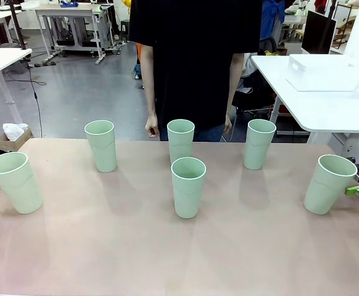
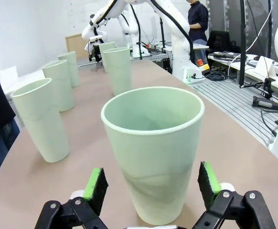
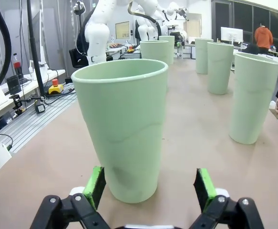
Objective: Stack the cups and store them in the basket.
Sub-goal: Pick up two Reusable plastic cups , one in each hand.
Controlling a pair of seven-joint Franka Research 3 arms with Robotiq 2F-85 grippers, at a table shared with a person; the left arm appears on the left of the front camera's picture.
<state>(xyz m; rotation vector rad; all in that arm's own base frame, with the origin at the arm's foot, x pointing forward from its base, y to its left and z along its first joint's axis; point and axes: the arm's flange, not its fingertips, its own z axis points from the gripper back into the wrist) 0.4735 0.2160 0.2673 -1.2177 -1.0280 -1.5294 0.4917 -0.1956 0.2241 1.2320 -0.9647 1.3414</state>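
Front middle cup (image 1: 188, 187) is one of six; left hand (image 2: 151, 181) and right hand (image 3: 150, 185) spread around end cups.

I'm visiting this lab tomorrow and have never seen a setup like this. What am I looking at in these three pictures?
It is a robot with two arms, each ending in a two-finger gripper with green pads. The front picture looks across a brown table at a person standing on the far side. Six pale green cups stand upright on it, apart from each other. The other two pictures come from wrist cameras. The left gripper is open, its fingers either side of the leftmost cup. The right gripper is the same at the rightmost cup. Nothing is gripped yet. A white basket sits on a separate table behind.
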